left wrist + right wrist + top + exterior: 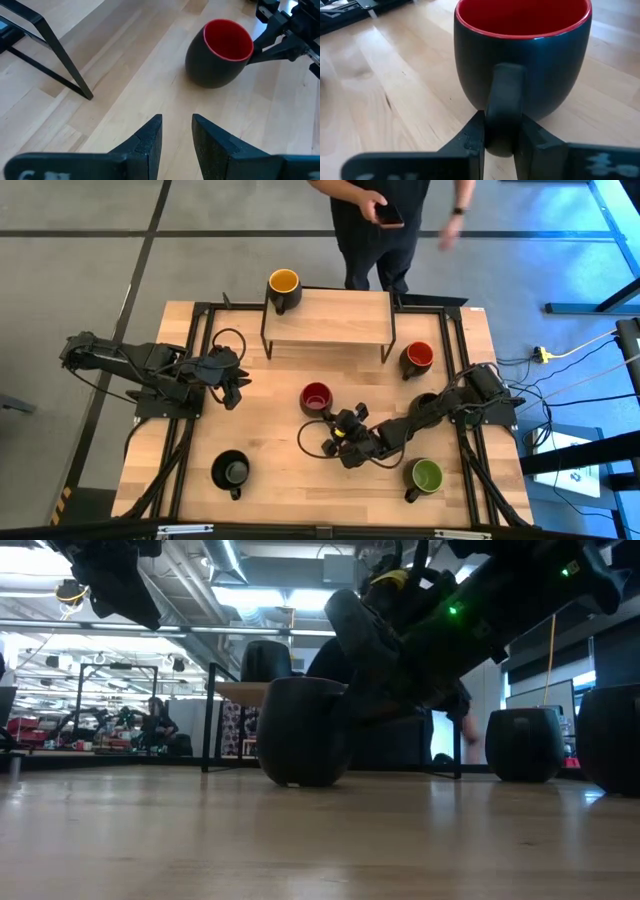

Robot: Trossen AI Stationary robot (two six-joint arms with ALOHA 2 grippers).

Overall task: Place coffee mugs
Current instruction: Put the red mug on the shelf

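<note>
The red-inside mug [316, 397] stands with its base on the table, near the middle and in front of the wooden shelf [330, 315]. My right gripper [335, 423] is at its near-right side, shut on its handle. My left gripper [232, 385] hovers open over the table's left part and touches nothing; its wrist view shows the red mug [220, 52] ahead. The yellow-inside mug [284, 283] stands on the shelf's left end. On the table are the orange-red mug [418, 357], the green mug [426, 475] and a black-inside mug [231, 470]. My right gripper [499, 130] pinches the red mug's handle [506, 90] between its two fingers, at the handle's upper part. The fingers come from the table's near-right side, slanting down. The mug stands upright with its base [305, 778] on the table.
The shelf's black metal legs [70, 70] stand close to my left gripper. Cables loop over the wood near the mugs [305, 438]. A person [385, 220] holding a phone stands at the far edge. Black frame rails [195, 360] run along both sides of the table.
</note>
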